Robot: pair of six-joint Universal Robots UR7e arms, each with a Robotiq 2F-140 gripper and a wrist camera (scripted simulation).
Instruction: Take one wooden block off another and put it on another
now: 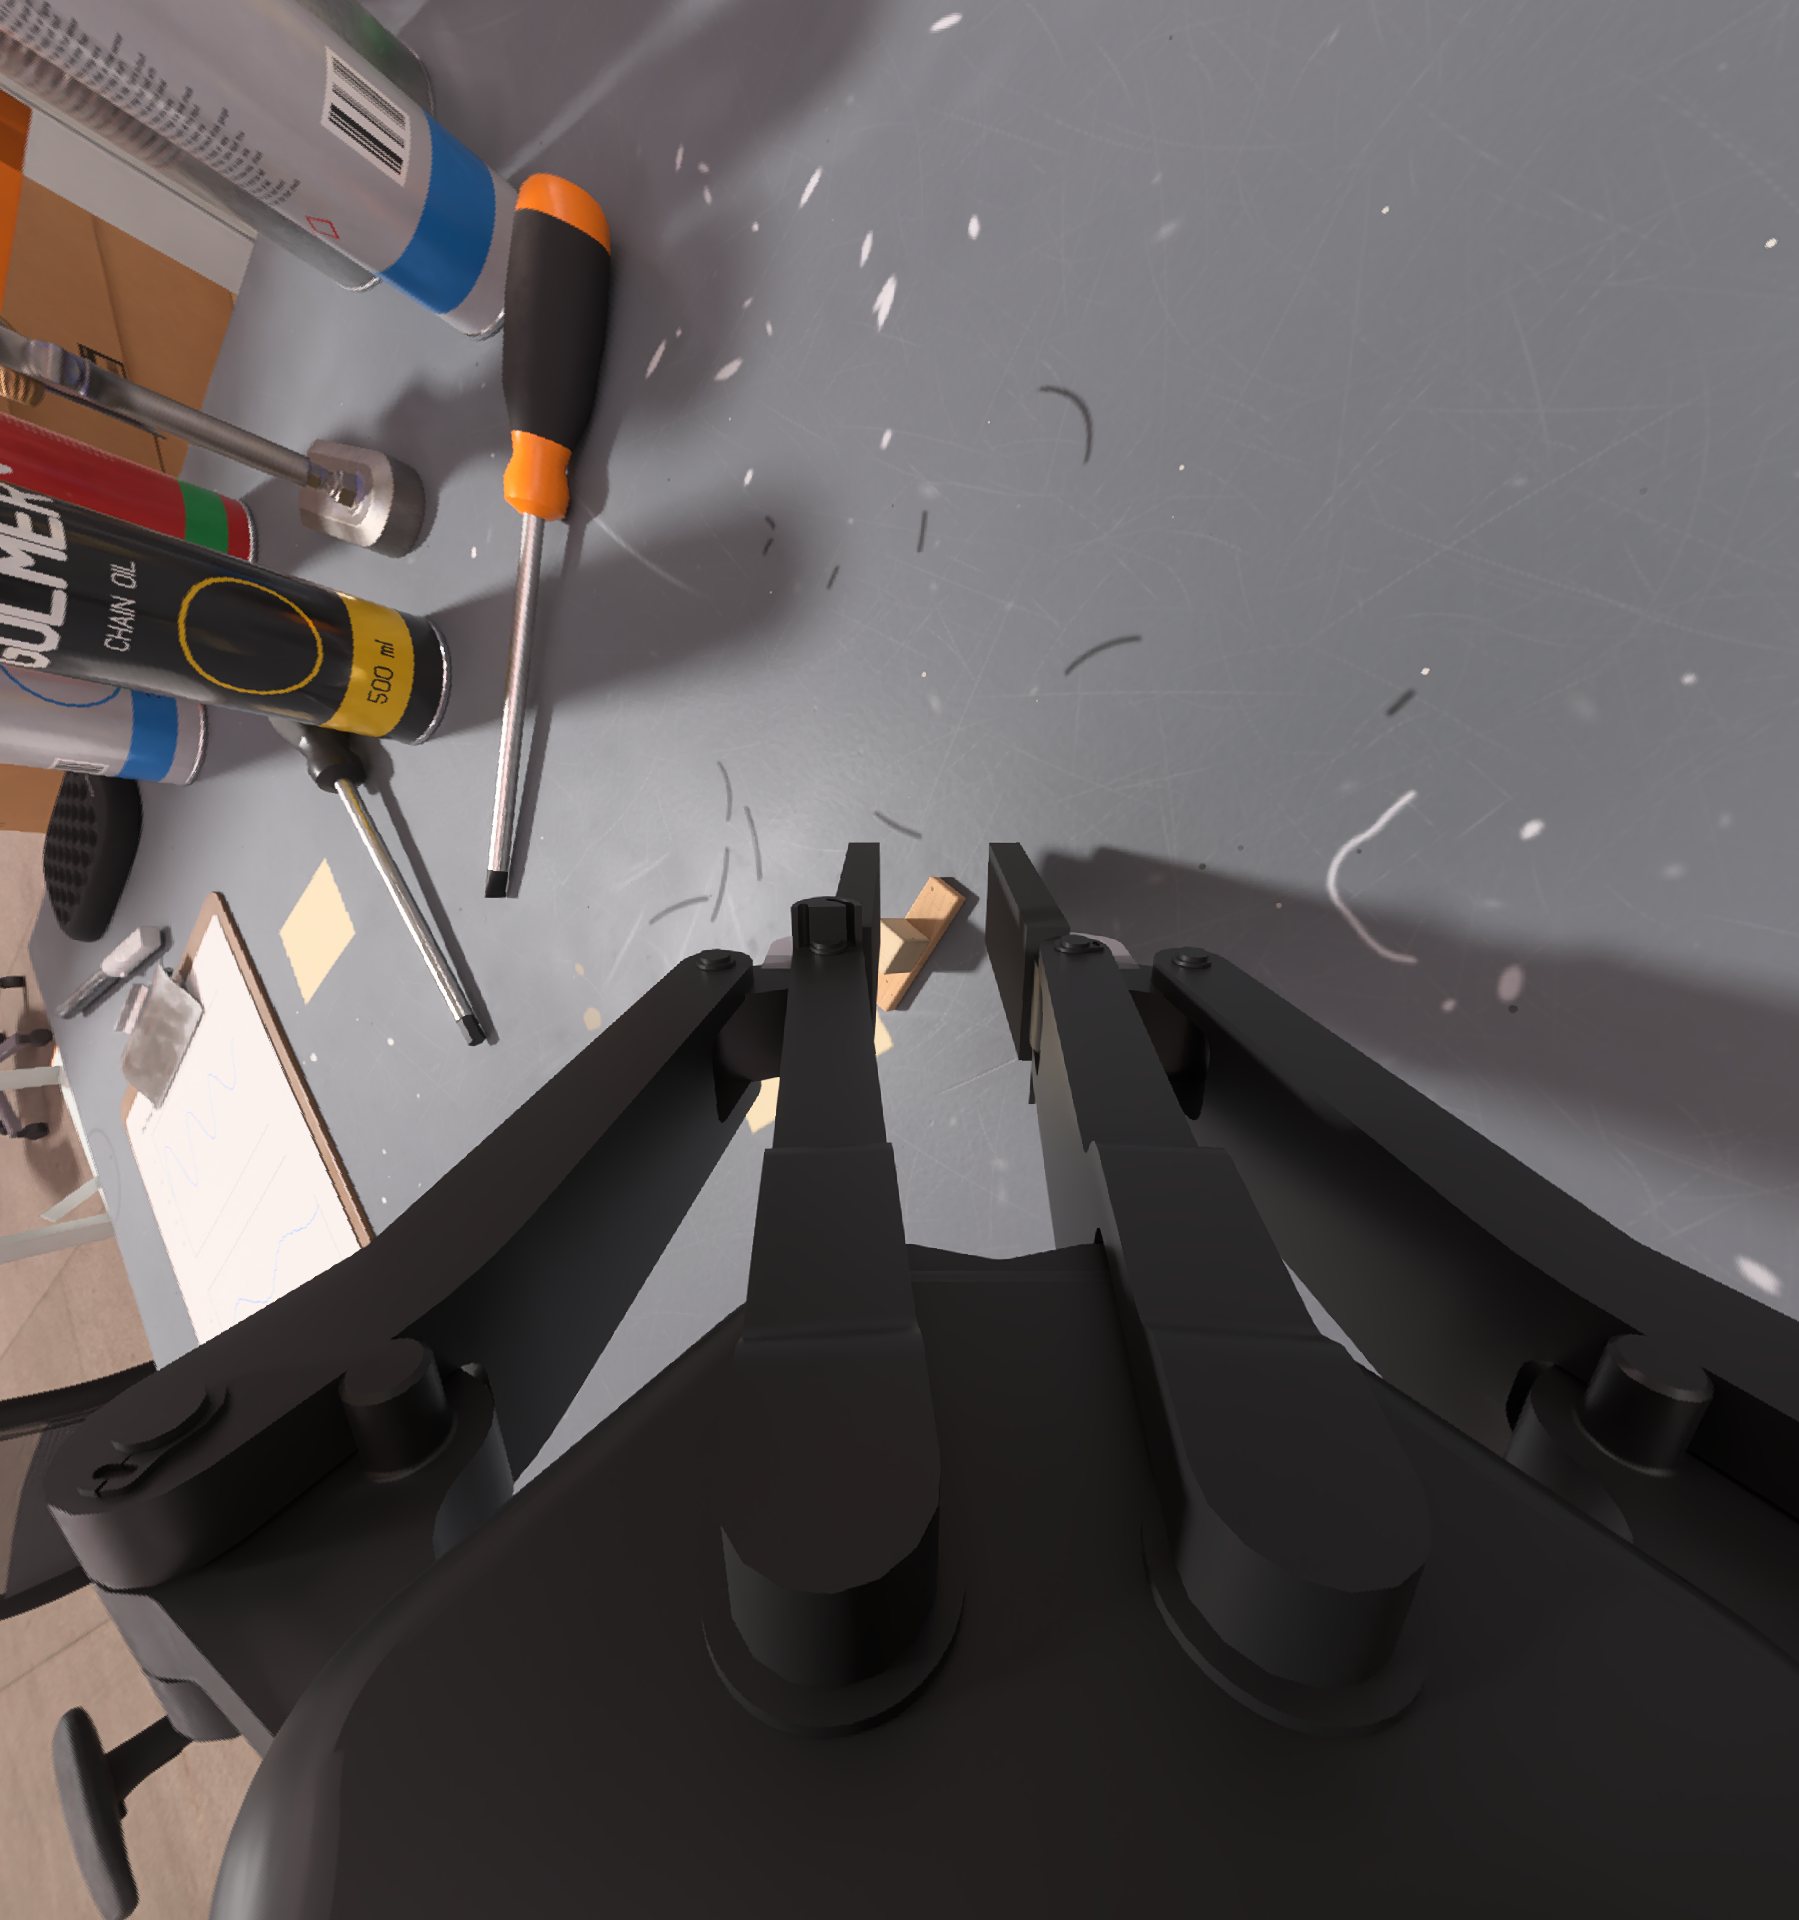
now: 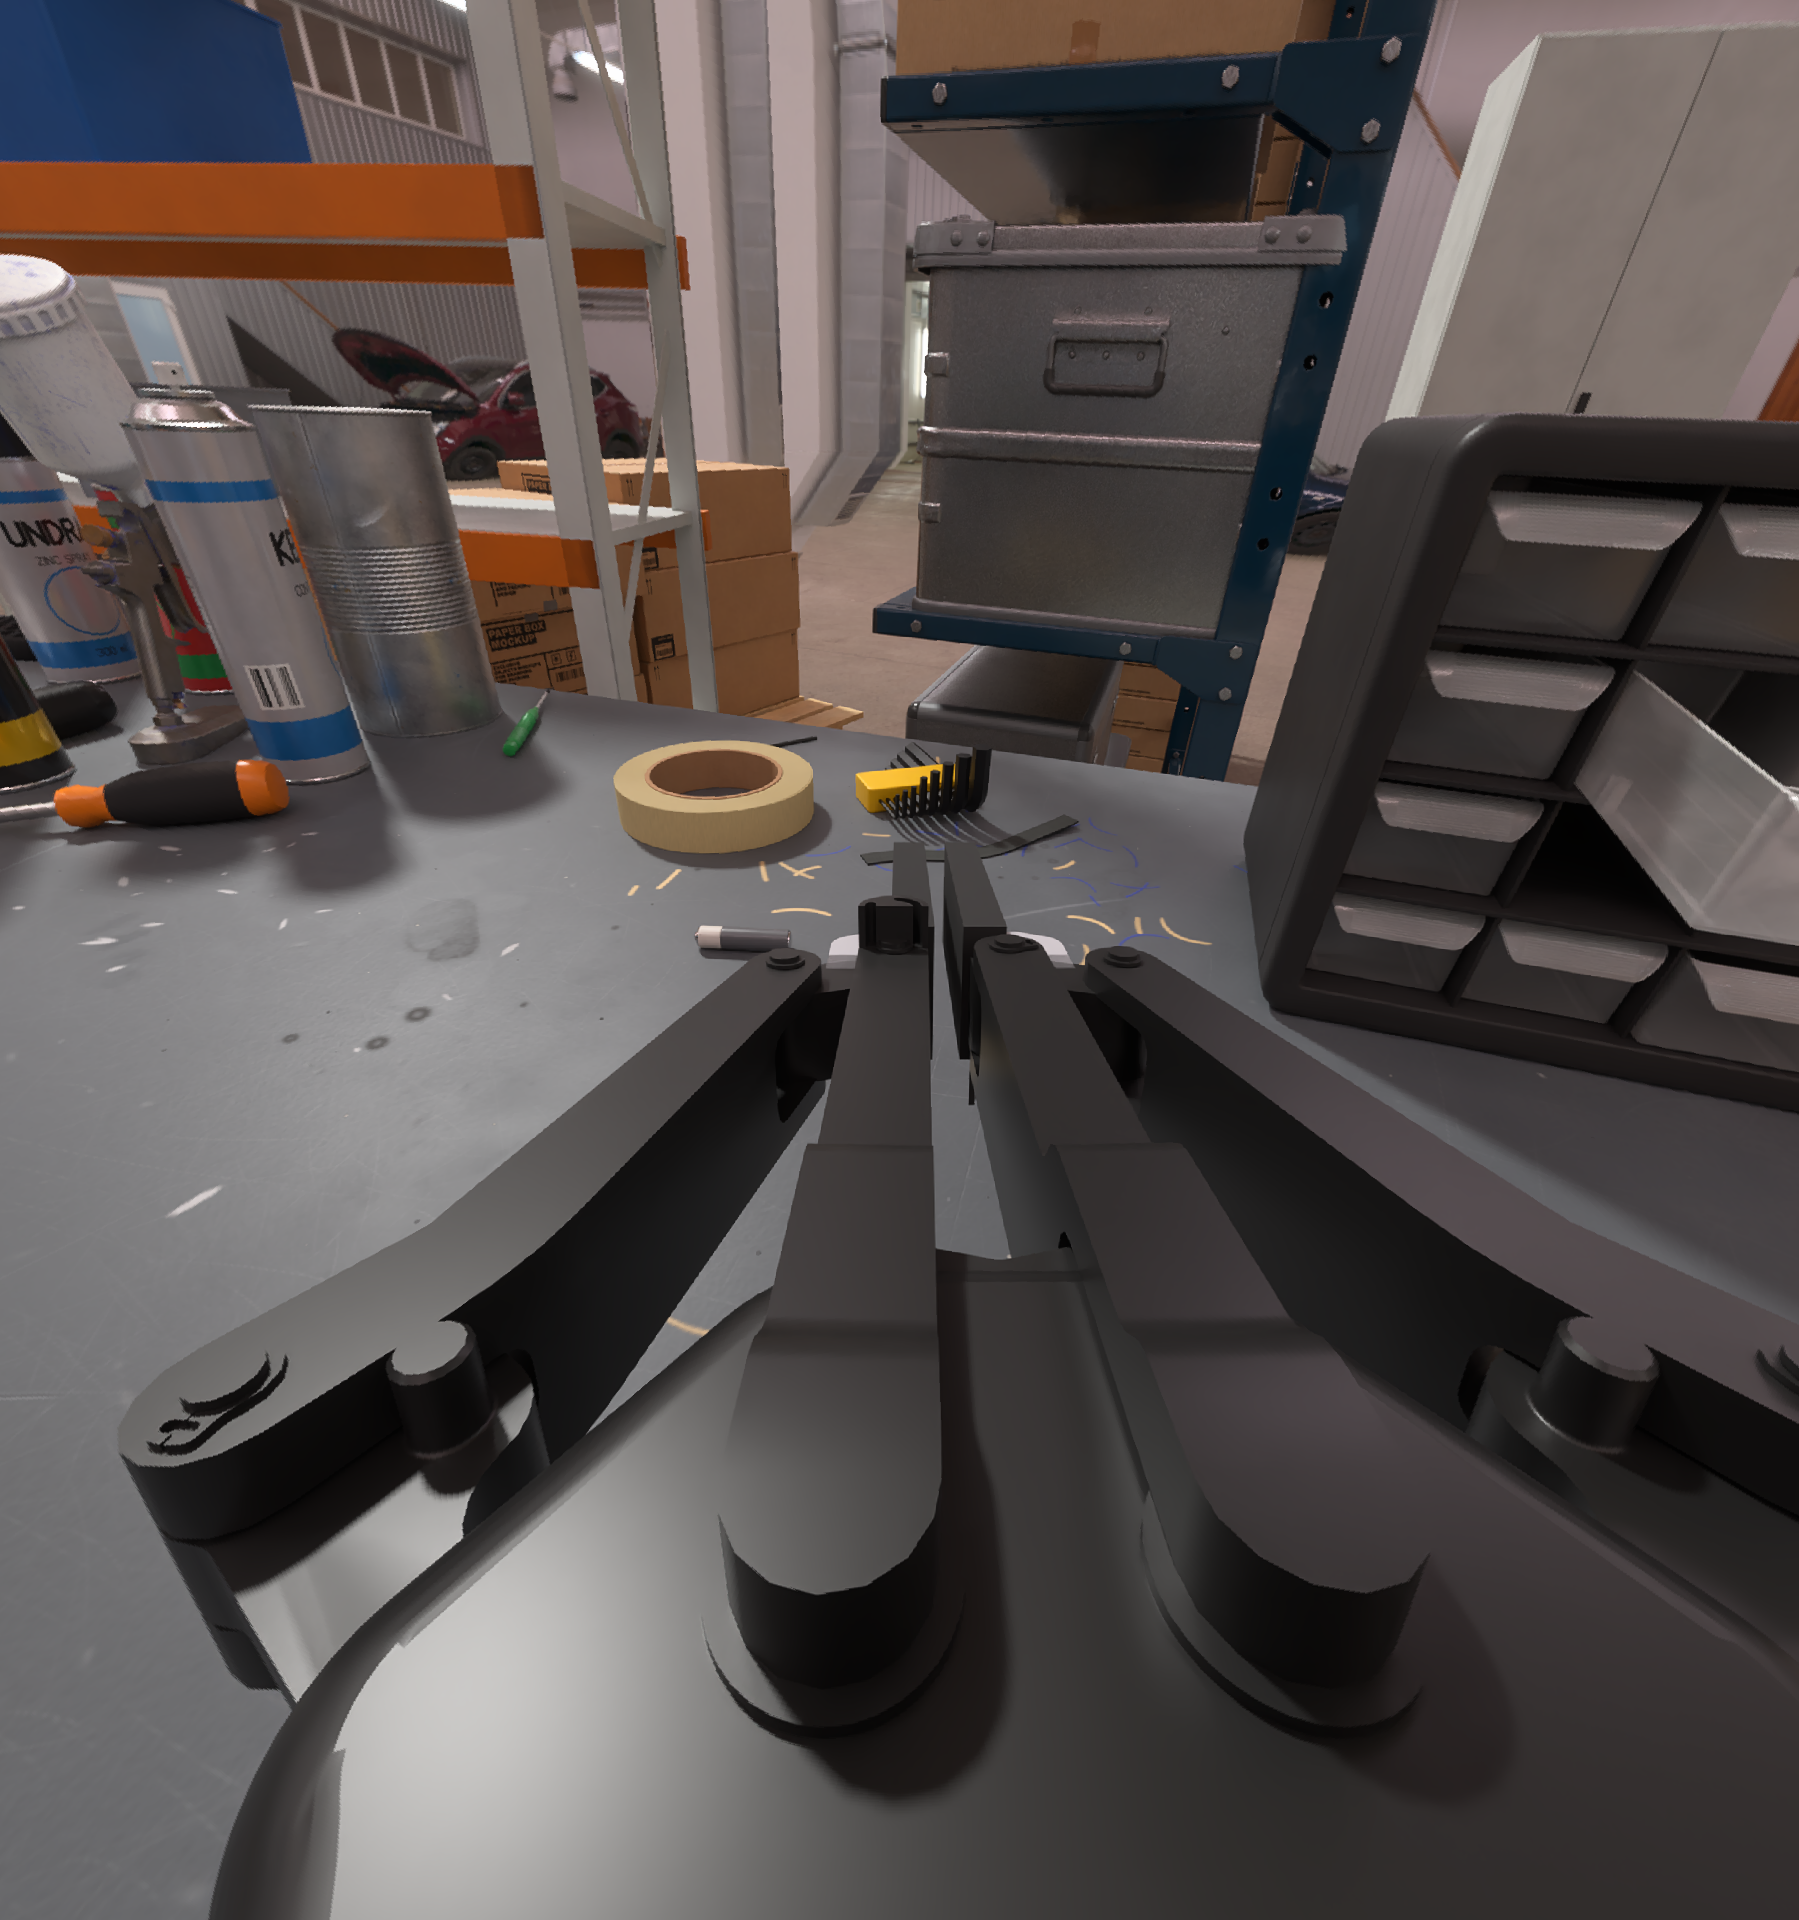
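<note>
In the left wrist view a small pale wooden block (image 1: 900,943) sits on a longer flat wooden block (image 1: 939,906) on the grey table (image 1: 1290,520). My left gripper (image 1: 934,868) is open above them and looks down on them. They show in the gap between the fingers, close to the left finger (image 1: 862,868) and apart from the right one. More pale tan patches (image 1: 765,1107) show behind the left finger, mostly hidden. My right gripper (image 2: 934,868) is shut with nothing between its fingers, low over the table. No wooden block shows in the right wrist view.
To the left of the left gripper lie two screwdrivers (image 1: 552,416), several spray cans (image 1: 199,623), a clipboard (image 1: 240,1122) and a yellow note (image 1: 315,930). Ahead of the right gripper are a tape roll (image 2: 713,795), a hex key set (image 2: 921,784), a battery (image 2: 739,938) and a drawer cabinet (image 2: 1581,748).
</note>
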